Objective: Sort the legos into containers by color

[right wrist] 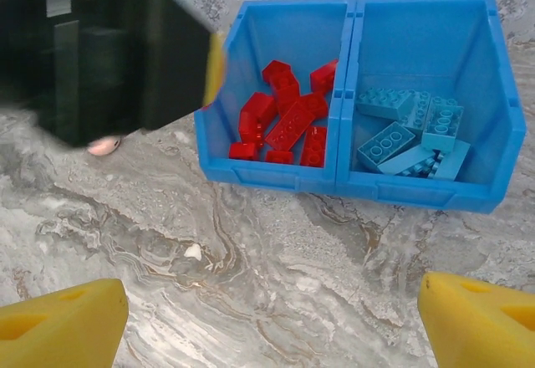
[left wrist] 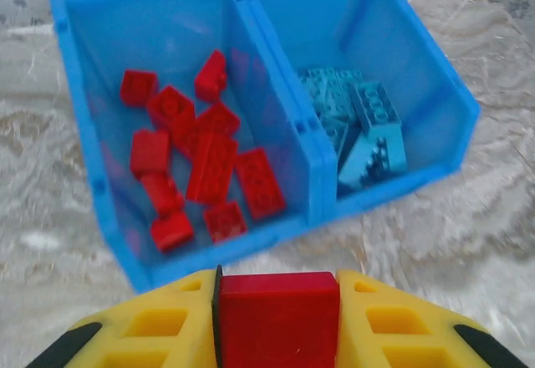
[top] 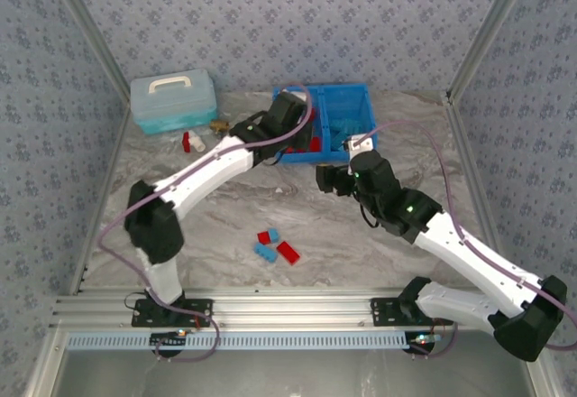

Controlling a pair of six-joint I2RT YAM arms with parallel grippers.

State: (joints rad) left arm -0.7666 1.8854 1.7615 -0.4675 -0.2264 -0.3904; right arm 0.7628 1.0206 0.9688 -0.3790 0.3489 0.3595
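Currently left gripper [left wrist: 277, 305] clenched on red lego [left wrist: 278, 330] near blue bin [left wrist: 311, 146]; right gripper [right wrist: 267, 322] spread wide, empty.

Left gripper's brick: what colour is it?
The brick is red; the left wrist view shows it best.

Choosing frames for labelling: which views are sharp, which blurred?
Top external: evenly lit and sharp, loose bricks on the table readable. Left wrist: bin slightly soft, the red brick held in the jaws close and blurred. Right wrist: bin sharp, the left arm at upper left a dark, out-of-focus mass.
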